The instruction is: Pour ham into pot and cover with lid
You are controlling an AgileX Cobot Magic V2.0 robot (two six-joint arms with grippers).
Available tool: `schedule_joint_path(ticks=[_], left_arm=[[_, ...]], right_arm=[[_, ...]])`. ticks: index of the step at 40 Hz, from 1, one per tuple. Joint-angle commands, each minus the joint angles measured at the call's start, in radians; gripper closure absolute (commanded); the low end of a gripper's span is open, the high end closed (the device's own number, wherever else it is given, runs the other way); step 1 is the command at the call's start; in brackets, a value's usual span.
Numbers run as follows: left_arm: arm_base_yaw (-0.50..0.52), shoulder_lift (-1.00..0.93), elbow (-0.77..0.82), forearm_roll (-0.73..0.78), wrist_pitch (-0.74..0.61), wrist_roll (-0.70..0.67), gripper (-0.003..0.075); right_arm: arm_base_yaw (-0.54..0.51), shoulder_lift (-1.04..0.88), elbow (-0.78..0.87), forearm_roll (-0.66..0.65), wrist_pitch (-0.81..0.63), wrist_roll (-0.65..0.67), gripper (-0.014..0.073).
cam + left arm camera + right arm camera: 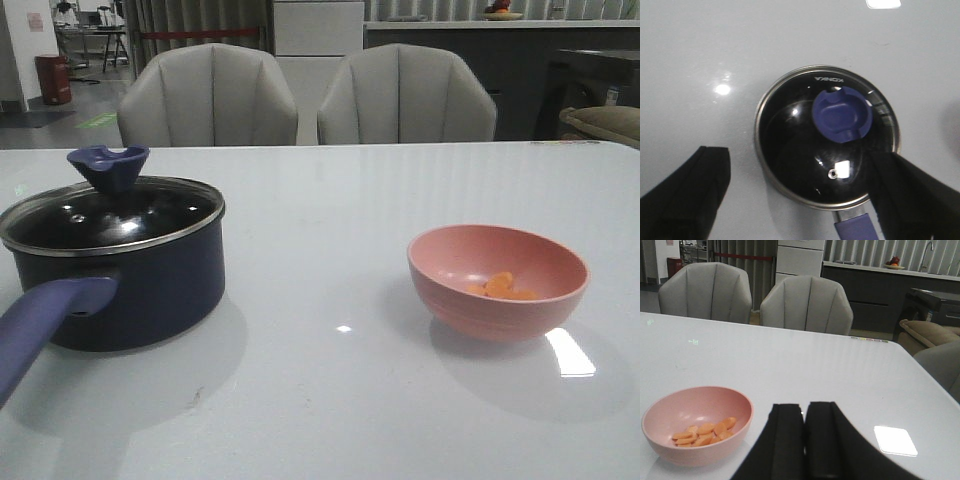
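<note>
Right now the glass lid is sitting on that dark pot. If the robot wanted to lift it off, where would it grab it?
Probably by the blue knob in the middle of the lid, coming straight down from above. The knob stands up clear of the glass and flares wider at its top, so fingers closing under that flare should not slip off. The left gripper hangs open above the pot, so it seems best placed.

Orange thin ham slices [500,287] lie in a plain pink round bowl [497,281]. The dark navy saucepan [130,285] has a lighter purple-blue handle; its steel-rimmed clear glass lid [112,213] carries a blue-purple knob. Glossy white counter [330,400]; black pincer fingers [785,440].
</note>
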Motion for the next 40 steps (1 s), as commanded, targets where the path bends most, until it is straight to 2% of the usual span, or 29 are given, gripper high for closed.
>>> schedule_joint_path(ticks=[1,7,13,20,33,40], left_arm=[[-0.058,0.07,-0.098,-0.021,-0.022,0.002,0.0136],[-0.1,0.219,-0.226,-0.004,0.052,-0.036,0.0136],[-0.128,0.335,-0.34,0.093,0.139,-0.15,0.0136],[-0.165,0.441,-0.444,0.159,0.209,-0.204,0.0136],[-0.175,0.526,-0.494,0.2,0.247,-0.287,0.0136],[-0.175,0.531,-0.494,0.208,0.26,-0.289,0.0136]], right_arm=[[-0.005,-0.02,-0.004,-0.012,-0.077,0.0,0.0454],[-0.005,-0.02,-0.004,-0.012,-0.077,0.0,0.0454],[-0.005,-0.02,-0.004,-0.012,-0.077,0.0,0.0454],[-0.005,-0.021,-0.004,-0.012,-0.077,0.0,0.0454],[-0.005,-0.021,-0.004,-0.012,-0.077,0.0,0.0454],[-0.005,-0.021,-0.004,-0.012,-0.077,0.0,0.0454]])
